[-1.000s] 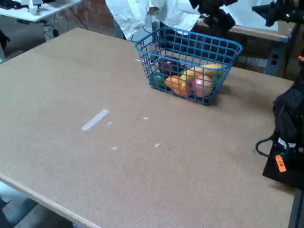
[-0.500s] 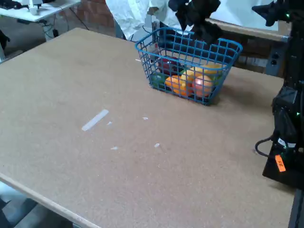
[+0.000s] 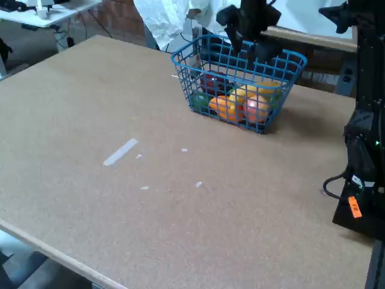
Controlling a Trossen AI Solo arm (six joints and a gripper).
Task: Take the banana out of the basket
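The blue wire basket [image 3: 198, 63] stands at the far side of the table in the fixed view. Inside it, behind the mesh, lie an orange fruit [image 3: 224, 107], a pinkish-red fruit [image 3: 257, 108], something green [image 3: 200, 99] and something dark red [image 3: 210, 81]. A yellow elongated piece at the basket's right end looks like the banana [image 3: 268, 87], mostly screened by mesh and other fruit. My black gripper [image 3: 248, 48] hangs over the basket's back rim, above the fruit, its two dark fingers standing apart with nothing between them.
A black arm base [image 3: 364, 180] with a cable and an orange tag stands at the table's right edge. A white tape strip [image 3: 120, 152] and small white flecks lie mid-table. White cloth [image 3: 174, 18] and a bench sit behind the basket.
The gripper has come down, and now points down over the basket's back rim. The fruit and basket have not moved.
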